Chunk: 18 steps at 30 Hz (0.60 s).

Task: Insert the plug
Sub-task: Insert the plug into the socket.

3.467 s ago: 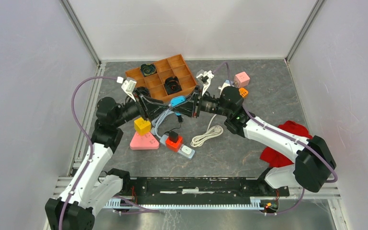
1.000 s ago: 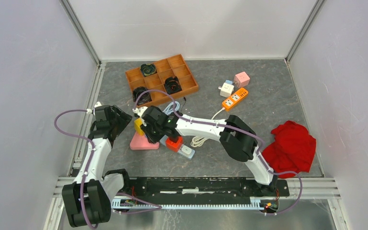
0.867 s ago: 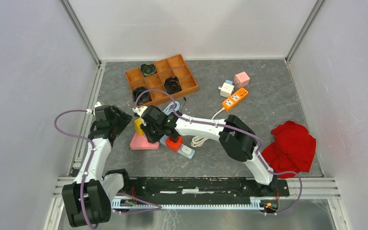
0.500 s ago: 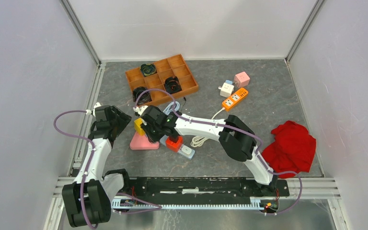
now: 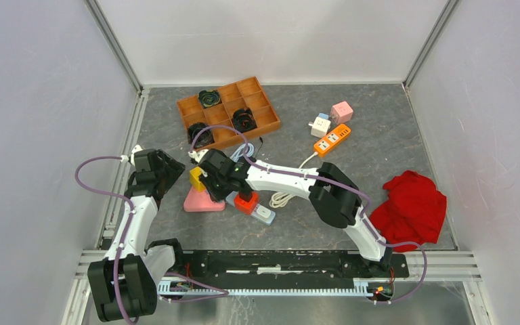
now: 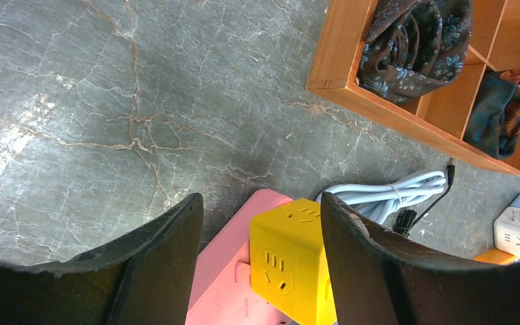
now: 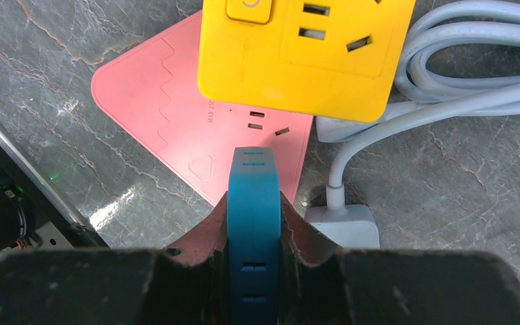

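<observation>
Right gripper (image 7: 252, 220) clamped tight on flat blue plastic plug (image 7: 252, 172) over pink triangular power strip (image 7: 169, 122), near its 3-hole socket (image 7: 263, 122); likely light, stiff, slick, best pinched on flat sides.

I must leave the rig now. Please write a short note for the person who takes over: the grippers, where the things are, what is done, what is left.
Right gripper: shut on the blue plug, held over the pink power strip, close to its socket holes.
Left gripper: open, empty, hovering to the left of the yellow socket cube, which sits on the pink strip.
Done: plug is in the grip and at the strip.
Left: line up the prongs (hidden here) with the holes and push in; the plug is not yet seated.
</observation>
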Tool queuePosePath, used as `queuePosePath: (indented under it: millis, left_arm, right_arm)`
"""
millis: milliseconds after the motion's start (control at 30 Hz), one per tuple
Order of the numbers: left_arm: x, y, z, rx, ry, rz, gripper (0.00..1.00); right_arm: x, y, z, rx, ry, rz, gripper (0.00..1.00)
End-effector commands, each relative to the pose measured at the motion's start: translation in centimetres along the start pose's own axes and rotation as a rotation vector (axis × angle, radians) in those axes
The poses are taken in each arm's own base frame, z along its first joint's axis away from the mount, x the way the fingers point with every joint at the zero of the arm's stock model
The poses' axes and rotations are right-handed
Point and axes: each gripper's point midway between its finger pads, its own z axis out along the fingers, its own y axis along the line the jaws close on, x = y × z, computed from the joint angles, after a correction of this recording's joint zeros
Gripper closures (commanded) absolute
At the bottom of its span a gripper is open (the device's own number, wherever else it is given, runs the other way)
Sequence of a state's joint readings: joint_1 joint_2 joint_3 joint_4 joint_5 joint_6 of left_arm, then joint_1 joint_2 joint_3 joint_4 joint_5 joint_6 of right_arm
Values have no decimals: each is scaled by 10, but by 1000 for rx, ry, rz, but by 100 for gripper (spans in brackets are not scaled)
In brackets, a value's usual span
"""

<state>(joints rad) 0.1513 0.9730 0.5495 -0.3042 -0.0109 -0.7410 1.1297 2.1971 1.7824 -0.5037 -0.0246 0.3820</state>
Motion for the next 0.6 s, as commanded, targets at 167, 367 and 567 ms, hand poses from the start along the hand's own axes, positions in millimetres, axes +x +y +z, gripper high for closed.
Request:
queuePosePath:
  millis: [167, 367, 567]
  left_arm:
    - [-11, -3, -1, 4, -47, -49, 30]
    - [-10, -3, -1, 5, -46, -49, 30]
    - [-10, -2, -1, 2, -48, -50, 30]
  right_arm:
    - [-11, 12, 0, -5, -19, 18, 100]
    - [-8, 8, 3, 27, -10, 20, 100]
    - [-10, 9, 0, 51, -20, 21, 100]
